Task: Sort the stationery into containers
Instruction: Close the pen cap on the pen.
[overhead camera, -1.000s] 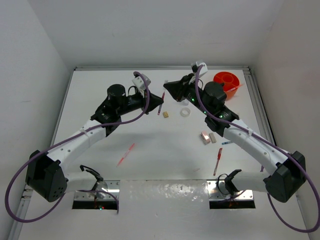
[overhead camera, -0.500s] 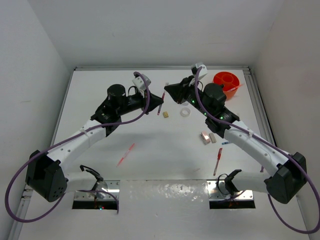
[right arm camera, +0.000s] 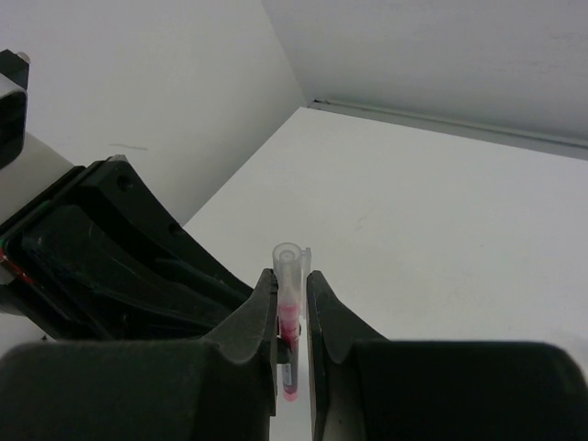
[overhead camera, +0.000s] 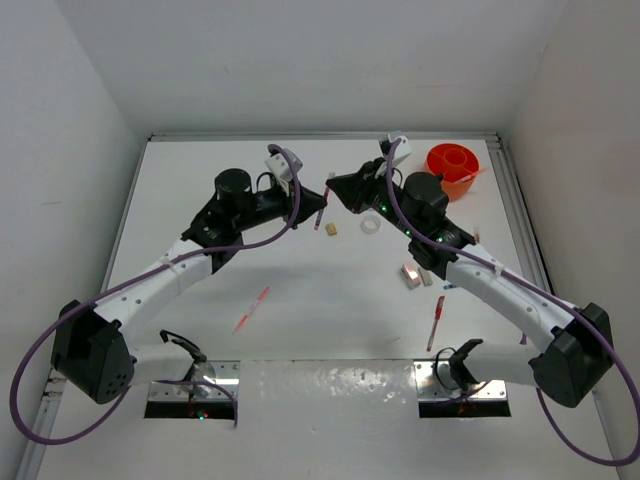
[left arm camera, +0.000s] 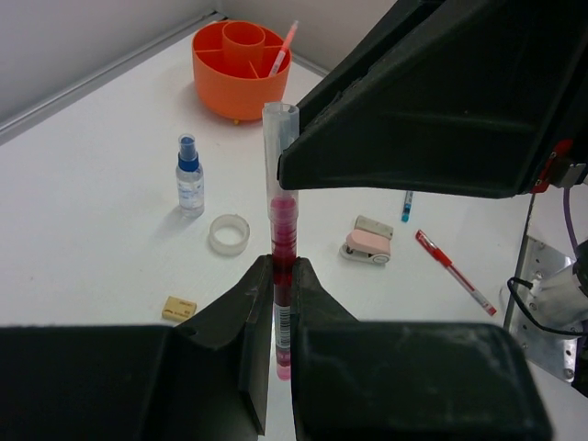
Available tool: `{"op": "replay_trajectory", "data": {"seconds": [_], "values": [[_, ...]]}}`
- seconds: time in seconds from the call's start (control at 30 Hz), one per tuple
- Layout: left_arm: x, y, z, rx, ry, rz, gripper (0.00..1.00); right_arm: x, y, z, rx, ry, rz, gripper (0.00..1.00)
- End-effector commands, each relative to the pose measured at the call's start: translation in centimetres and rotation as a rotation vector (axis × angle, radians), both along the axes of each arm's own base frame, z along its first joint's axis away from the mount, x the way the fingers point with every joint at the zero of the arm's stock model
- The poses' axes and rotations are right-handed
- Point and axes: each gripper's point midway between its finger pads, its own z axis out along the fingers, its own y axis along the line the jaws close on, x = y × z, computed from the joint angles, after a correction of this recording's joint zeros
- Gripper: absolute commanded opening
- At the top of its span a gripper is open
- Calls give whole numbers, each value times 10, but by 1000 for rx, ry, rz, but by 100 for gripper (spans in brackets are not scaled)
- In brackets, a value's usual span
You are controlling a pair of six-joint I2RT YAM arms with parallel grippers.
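Note:
A pink pen [overhead camera: 321, 209] with a clear cap is held upright above the table between both grippers. My left gripper [overhead camera: 320, 203] is shut on its lower barrel, seen in the left wrist view [left arm camera: 280, 268] gripping the pen [left arm camera: 282, 225]. My right gripper [overhead camera: 333, 188] has its fingers pressed on either side of the clear cap, seen in the right wrist view [right arm camera: 293, 281] round the pen [right arm camera: 290, 317]. The round orange tub [overhead camera: 441, 163] stands at the far right with a pink pen [left arm camera: 283, 48] in one compartment; its wall [left arm camera: 213, 78] also shows in the left wrist view.
On the table lie a tape ring [left arm camera: 229, 233], a blue-capped bottle [left arm camera: 189, 179], a tan eraser [left arm camera: 178, 308], a pink and white eraser [left arm camera: 366, 243], a blue pen [left arm camera: 406, 204] and a red pen [left arm camera: 455, 271]. Another red pen [overhead camera: 252, 308] lies near left.
My right gripper has moved down a little, still shut on the cap of the pen. The left gripper and the pen have stayed in place.

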Motion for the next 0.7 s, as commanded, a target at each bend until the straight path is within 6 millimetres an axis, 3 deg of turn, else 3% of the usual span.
{"op": "replay_trajectory", "data": {"seconds": [0.0, 0.3, 0.57, 0.67], "values": [[2, -2, 26, -42, -97, 4, 0, -5, 3, 2, 32, 0, 13, 0], [7, 2, 37, -58, -131, 25, 0, -10, -4, -18, -36, 23, 3, 0], [8, 6, 40, -78, -159, 33, 0, -22, -2, -73, -132, 99, 9, 0], [6, 4, 42, -99, -159, 17, 0, -26, 0, -82, -102, 107, 11, 0]]}}
